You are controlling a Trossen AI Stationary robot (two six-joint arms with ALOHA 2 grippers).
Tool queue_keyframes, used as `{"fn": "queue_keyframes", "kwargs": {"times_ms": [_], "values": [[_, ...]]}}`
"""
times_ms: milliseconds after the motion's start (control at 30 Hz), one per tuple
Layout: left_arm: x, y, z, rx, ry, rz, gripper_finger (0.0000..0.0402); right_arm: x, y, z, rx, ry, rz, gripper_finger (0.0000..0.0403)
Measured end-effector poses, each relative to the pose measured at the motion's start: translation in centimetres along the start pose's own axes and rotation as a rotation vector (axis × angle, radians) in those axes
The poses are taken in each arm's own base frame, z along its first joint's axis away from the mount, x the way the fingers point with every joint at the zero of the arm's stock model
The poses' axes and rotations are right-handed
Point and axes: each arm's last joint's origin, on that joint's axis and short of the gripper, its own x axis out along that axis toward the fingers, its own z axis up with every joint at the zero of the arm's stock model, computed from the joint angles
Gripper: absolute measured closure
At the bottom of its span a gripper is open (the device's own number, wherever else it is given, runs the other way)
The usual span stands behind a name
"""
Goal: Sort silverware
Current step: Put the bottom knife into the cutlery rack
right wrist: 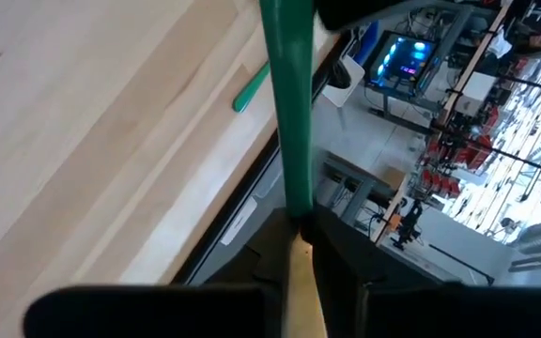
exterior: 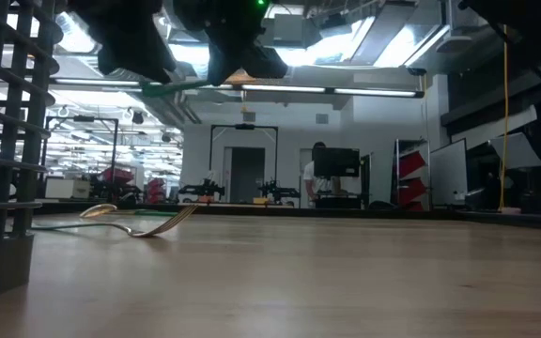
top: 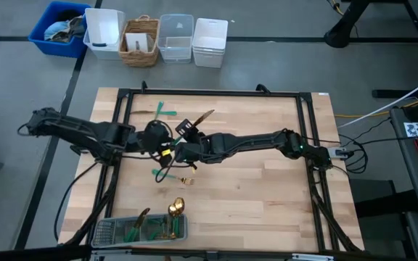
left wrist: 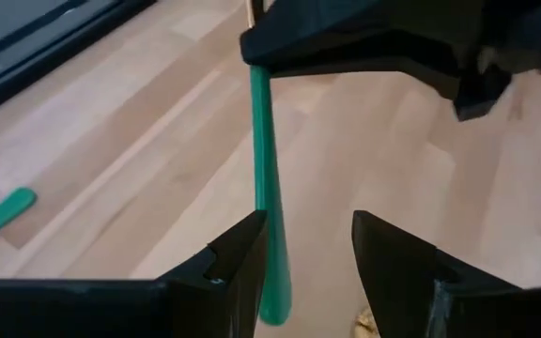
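Sorting is partly done on the pale wooden bench [top: 252, 188]: the grey mesh compartment tray [top: 106, 233] at its front edge already holds several gold-headed, teal-handled pieces [top: 171, 217]. Behind the tray, loose silverware [top: 167, 110] lies unsorted. Above the middle of the bench, the right hand [top: 182, 148] pinches one teal-handled piece [left wrist: 269, 202] aloft; the left hand [top: 160, 145] stands spread around that handle, not yet gripping
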Motion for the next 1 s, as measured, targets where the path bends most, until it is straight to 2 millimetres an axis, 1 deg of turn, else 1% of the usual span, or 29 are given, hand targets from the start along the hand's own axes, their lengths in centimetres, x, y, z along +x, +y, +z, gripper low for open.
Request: {"fn": "queue_keyframes", "kwargs": {"times_ms": [167,400,567,767,867,1000], "values": [[0.7,0.6,0.3,-0.006,0.014,0.030,0.0251,0.0,-0.1,0.1,0.014,-0.003,-0.010,0.0364],[1.5,1.3,0.7,0.033,0.040,0.039,0.0251,0.0,-0.2,0.1,0.023,-0.005,-0.017,0.0364],[2.0,1.6,0.6,0.029,0.072,0.043,0.0251,0.0,0.1,-0.2,0.045,0.024,0.003,0.0364],[2.3,2.1,0.8,-0.012,0.092,0.029,0.0251,-0.1,1.4,-1.2,0.085,0.104,0.097,0.0364],[2.6,2.8,1.1,-0.080,0.091,0.061,0.0251,-0.1,2.0,-1.8,0.127,0.131,0.171,0.0364],[3.0,4.2,1.5,-0.144,0.125,0.069,0.0251,0.1,2.8,-3.1,0.178,0.178,0.319,0.0364]]}}
